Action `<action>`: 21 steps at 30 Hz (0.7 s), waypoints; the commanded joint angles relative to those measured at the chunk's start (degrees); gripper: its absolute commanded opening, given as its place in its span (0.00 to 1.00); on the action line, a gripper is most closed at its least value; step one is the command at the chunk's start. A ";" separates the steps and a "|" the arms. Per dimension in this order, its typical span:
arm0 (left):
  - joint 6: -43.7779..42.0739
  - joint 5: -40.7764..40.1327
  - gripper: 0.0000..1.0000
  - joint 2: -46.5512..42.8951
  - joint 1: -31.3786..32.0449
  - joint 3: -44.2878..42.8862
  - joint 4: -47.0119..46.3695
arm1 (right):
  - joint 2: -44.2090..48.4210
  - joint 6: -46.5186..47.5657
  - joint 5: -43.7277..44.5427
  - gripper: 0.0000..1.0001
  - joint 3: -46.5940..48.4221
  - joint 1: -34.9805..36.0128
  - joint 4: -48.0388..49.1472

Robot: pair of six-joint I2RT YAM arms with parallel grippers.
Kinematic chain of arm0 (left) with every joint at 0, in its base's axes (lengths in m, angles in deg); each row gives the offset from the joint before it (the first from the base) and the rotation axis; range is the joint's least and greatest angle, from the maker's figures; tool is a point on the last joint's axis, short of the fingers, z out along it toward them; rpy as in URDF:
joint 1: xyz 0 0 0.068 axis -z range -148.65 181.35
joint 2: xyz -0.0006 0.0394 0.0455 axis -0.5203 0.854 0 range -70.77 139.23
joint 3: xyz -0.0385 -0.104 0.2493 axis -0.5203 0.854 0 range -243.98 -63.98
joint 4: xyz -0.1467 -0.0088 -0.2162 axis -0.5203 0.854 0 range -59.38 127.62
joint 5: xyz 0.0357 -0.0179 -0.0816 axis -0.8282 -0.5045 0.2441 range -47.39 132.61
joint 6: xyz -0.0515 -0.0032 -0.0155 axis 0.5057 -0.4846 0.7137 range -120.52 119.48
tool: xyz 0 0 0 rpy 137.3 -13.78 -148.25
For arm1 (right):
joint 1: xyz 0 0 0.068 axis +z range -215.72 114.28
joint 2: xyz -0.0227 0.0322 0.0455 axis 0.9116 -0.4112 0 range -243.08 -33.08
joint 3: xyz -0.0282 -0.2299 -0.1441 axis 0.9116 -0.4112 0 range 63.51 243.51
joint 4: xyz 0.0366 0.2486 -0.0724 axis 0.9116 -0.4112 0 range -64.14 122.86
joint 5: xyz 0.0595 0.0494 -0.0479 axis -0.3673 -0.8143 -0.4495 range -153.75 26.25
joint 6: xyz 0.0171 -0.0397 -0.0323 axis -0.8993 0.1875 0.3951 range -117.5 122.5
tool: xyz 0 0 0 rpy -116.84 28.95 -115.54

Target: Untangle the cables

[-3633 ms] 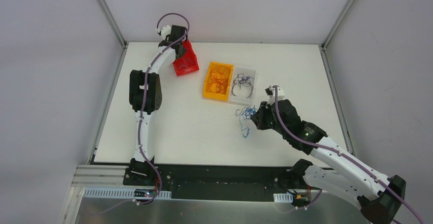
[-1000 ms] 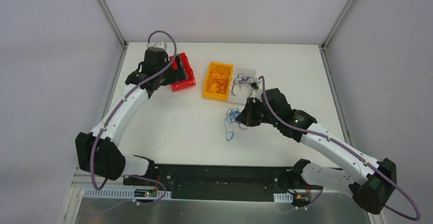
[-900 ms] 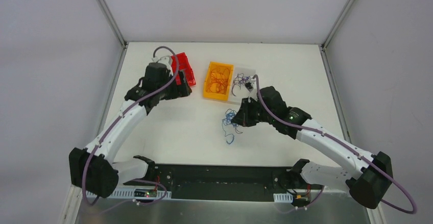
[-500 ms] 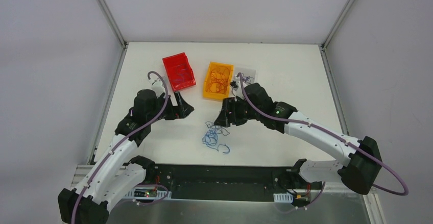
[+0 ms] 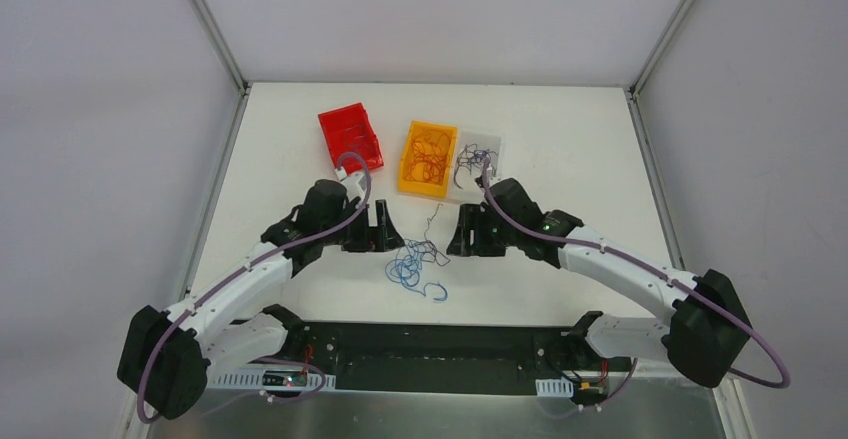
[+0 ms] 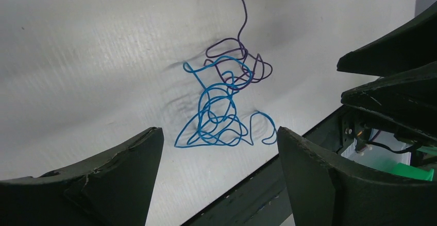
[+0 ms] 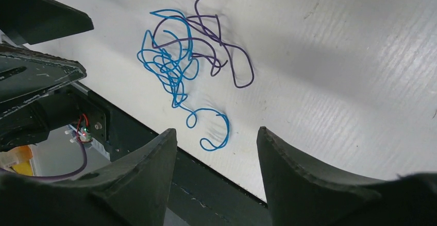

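the cables (image 5: 413, 264) lay loose on the table (image 5: 560, 139), a small tangle in the lower middle of the top view. they sat between the two arms and a little below the line joining their tips. nothing had hold of them.

both sets of jaws stood open and empty. the left arm's (image 5: 250, 279) jaws faced in from the tangle's upper left, the right arm's (image 5: 610, 259) from its upper right.

in the top view the tangle ran roughly up and down the frame. a thin dark purplish strand (image 5: 431, 221) trailed off its top and a blue hook (image 5: 436, 292) curled out at its bottom right. the dense blue knot (image 5: 403, 271) sat on the left side, toward the left jaws.

in the left wrist view the tangle (image 6: 221, 107) sat almost square in the gap between the two fingers (image 6: 129, 164), just past their tips. in the right wrist view it (image 7: 180, 61) lay in the upper left of the frame, off to the left of the gap, with the blue hook and some purplish loops near the middle.

so i judged the left jaws better lined up for the blue knot. the right jaws looked better placed for the purplish strand, which would let the two pull apart across the frame.

the red bin (image 5: 351, 139), orange bin (image 5: 428, 159) and clear bin (image 5: 478, 159) stood well above, apart from the tangle.
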 commanded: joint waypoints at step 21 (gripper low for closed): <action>-1.35 5.54 0.66 16.49 3.28 0.37 -6.05 | -22.25 10.79 -2.97 0.52 0.00 3.81 24.88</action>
